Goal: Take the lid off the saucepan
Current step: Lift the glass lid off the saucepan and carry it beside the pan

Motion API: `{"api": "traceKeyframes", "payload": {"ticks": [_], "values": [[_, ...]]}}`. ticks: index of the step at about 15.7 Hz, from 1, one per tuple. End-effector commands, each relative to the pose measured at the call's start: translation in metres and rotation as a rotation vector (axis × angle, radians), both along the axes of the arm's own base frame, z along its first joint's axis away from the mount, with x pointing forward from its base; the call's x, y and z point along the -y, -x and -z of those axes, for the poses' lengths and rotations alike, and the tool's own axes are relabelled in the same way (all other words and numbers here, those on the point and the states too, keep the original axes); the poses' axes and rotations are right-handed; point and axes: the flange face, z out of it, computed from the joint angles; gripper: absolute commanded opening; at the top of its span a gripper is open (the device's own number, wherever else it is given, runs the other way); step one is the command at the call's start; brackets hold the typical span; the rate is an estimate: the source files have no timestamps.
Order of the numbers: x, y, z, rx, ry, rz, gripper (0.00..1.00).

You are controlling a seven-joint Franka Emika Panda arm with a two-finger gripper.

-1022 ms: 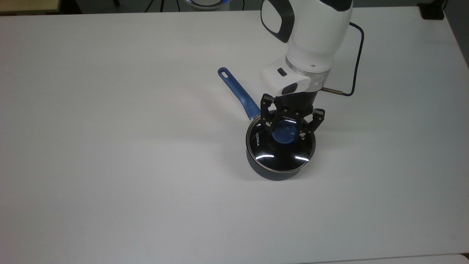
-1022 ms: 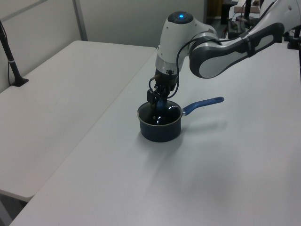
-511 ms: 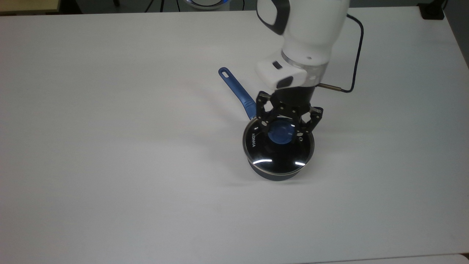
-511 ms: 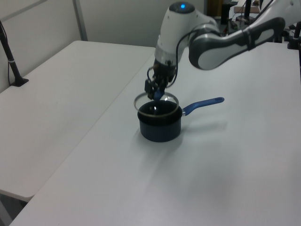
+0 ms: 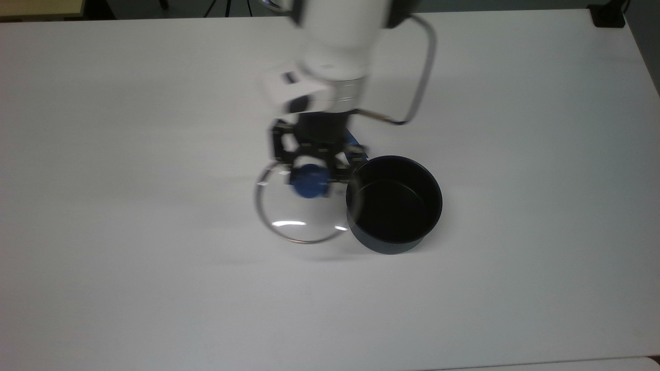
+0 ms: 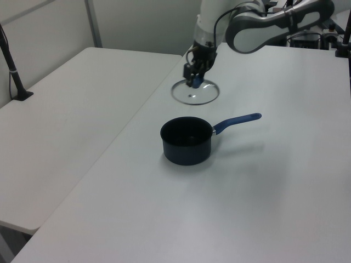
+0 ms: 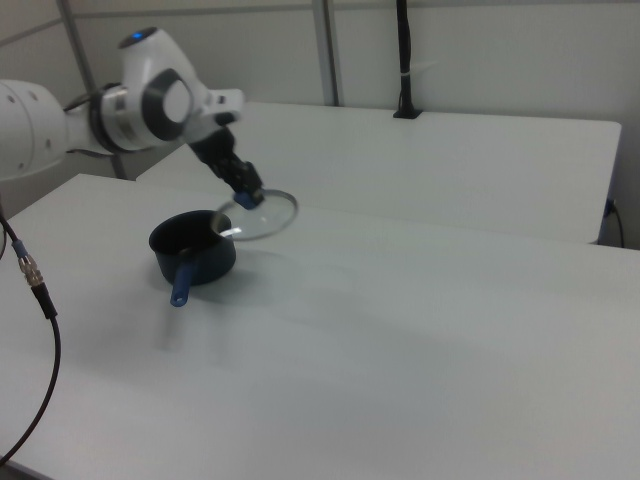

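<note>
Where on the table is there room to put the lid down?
Almost anywhere. The table is bare on the top view's left and below the lid, held up by the gripper. It is tight only beside the saucepan and its handle.

In the top view, the arm [image 5: 337,46] was blurred and hid most of the saucepan's handle [image 5: 355,141].

We see a round clear glass lid [image 5: 301,216] with a thin shiny metal rim. The small dark saucepan [image 5: 394,206] looks dull black inside. The white worktop [image 5: 154,283] is smooth and matt.
</note>
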Motion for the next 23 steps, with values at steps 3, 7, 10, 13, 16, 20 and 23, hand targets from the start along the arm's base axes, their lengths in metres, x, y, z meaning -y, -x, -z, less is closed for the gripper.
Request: {"api": "traceKeyframes", "payload": {"ticks": [3, 7, 10, 13, 16, 20, 23], "values": [[0.106, 0.058, 0.018, -0.079, -0.02, -0.159, 0.5], [0.117, 0.086, 0.075, -0.117, -0.022, -0.192, 0.5], [0.115, 0.09, 0.099, -0.146, -0.037, -0.181, 0.5], [0.115, 0.092, 0.105, -0.157, -0.039, -0.181, 0.5], [0.115, 0.091, 0.106, -0.16, -0.038, -0.183, 0.85], [0.115, 0.091, 0.098, -0.18, -0.034, -0.18, 1.0], [0.119, 0.086, 0.066, -0.21, -0.021, -0.164, 1.0]]}}
